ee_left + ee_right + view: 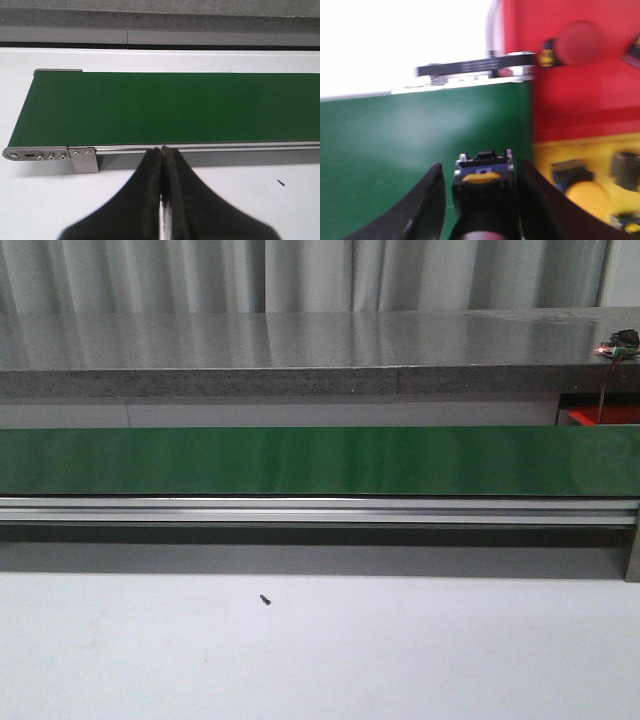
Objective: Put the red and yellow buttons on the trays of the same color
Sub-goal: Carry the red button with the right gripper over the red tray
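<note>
In the right wrist view, my right gripper (480, 165) is shut on a button (482, 186) with a black body and a blue and yellow block; its cap colour is hard to tell. It hangs over the green belt (395, 165) beside the trays. The red tray (580, 100) holds a red button (577, 42). The yellow tray (547, 152) holds a yellow button (587, 197) and other button bodies. My left gripper (162, 149) is shut on nothing, just short of the belt's (170, 107) near rail. Neither gripper shows in the front view.
The green conveyor belt (300, 460) spans the front view, with a grey counter (300, 350) behind it. A corner of the red tray (590, 417) shows at the far right. A small black screw (265, 600) lies on the white table (400, 660).
</note>
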Motion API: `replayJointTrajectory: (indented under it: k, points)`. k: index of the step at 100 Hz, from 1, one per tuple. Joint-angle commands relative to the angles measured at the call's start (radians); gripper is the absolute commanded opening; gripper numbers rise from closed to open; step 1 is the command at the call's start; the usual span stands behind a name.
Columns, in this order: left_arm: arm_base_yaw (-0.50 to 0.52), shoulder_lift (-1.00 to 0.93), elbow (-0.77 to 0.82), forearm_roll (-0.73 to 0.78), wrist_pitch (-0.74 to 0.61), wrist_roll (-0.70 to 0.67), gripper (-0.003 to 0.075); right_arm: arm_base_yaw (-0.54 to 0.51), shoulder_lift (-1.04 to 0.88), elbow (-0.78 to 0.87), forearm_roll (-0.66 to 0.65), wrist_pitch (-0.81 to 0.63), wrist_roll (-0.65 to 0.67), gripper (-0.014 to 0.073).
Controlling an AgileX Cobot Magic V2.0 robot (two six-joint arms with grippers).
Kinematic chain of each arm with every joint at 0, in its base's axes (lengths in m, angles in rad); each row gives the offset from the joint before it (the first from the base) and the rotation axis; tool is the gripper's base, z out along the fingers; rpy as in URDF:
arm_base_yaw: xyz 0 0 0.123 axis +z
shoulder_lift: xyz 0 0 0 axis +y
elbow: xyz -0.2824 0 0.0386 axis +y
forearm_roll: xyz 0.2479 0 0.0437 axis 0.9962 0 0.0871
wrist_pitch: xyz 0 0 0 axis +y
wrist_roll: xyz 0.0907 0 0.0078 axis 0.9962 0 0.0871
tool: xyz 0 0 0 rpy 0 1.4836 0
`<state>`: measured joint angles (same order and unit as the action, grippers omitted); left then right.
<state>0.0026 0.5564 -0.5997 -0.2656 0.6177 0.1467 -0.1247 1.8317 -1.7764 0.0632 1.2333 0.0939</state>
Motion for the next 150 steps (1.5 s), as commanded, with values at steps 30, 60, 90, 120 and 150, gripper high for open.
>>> replayJointTrajectory:
  k: [30,60,90,120,150]
  points:
    - [-0.008,0.001,-0.026,-0.019,-0.069,0.0,-0.002,-0.165,-0.018,-0.033,-0.006,-0.024,-0.015,0.014]
    - [-0.008,0.001,-0.026,-0.019,-0.069,0.0,-0.002,-0.178,0.087,-0.033,-0.008,-0.092,-0.015,0.014]
    - [-0.008,0.001,-0.026,-0.019,-0.069,0.0,-0.002,-0.194,0.146,-0.035,-0.016,-0.143,-0.015,0.014]
    - [-0.008,0.001,-0.026,-0.019,-0.069,0.0,-0.002,-0.215,0.191,-0.035,-0.017,-0.185,-0.015,0.014]
    - [-0.008,0.001,-0.026,-0.019,-0.069,0.0,-0.002,-0.224,0.241,-0.042,-0.016,-0.23,-0.015,0.014]
